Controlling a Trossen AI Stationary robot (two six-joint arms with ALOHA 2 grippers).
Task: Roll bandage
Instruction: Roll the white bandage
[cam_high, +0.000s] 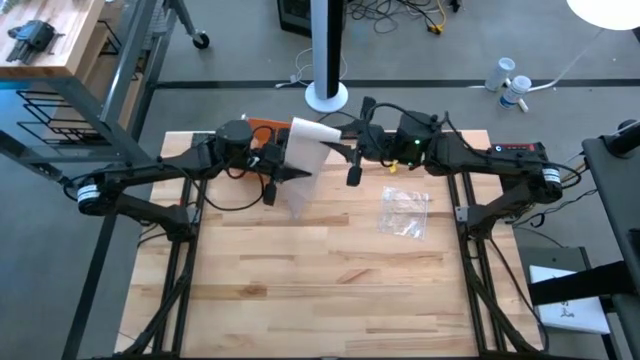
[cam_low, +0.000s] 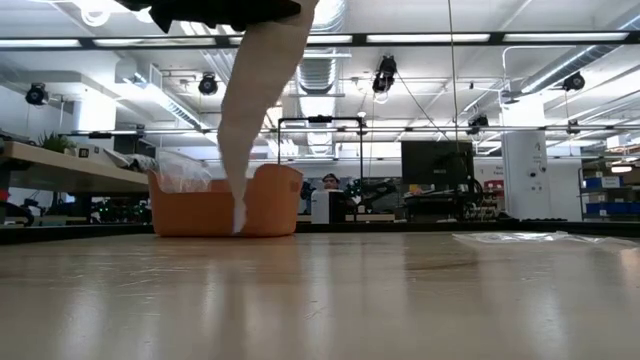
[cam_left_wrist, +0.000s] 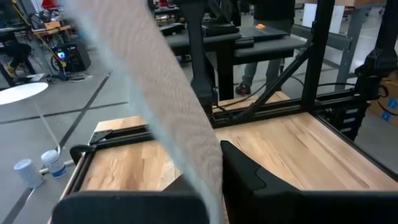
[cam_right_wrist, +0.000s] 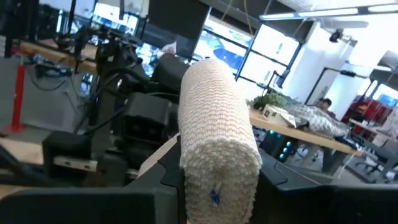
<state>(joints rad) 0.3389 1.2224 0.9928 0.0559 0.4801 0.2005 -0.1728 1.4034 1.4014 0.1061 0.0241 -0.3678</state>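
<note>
A white elastic bandage is held up over the far middle of the table between my two grippers. Its rolled part (cam_right_wrist: 217, 143) sits in my right gripper (cam_high: 338, 150), which is shut on it. The loose strip (cam_high: 300, 185) runs from the roll through my left gripper (cam_high: 283, 170), shut on it. From there it hangs down in the low view (cam_low: 245, 130). Its lower end (cam_low: 238, 222) reaches about table height in front of the orange bin. Whether it touches the wood, I cannot tell. My left gripper pinches the loose strip (cam_left_wrist: 202, 168) between its two fingers, across its width, some way along from the roll. The fingers come level from the table's left side. The strip slopes up to the roll on one side and hangs free below. My right gripper pinches the roll by its curved sides (cam_right_wrist: 214, 177) between its two fingers, one on each side. The fingers come about level from the table's right side. The roll is lifted clear of the table, one flat end (cam_right_wrist: 214, 198) facing the wrist camera.
An orange bin (cam_high: 262, 124) stands at the table's far edge behind the bandage and shows in the low view (cam_low: 200, 210). A clear plastic bag (cam_high: 404, 212) lies flat right of the middle. The near half of the wooden table (cam_high: 320, 300) is bare.
</note>
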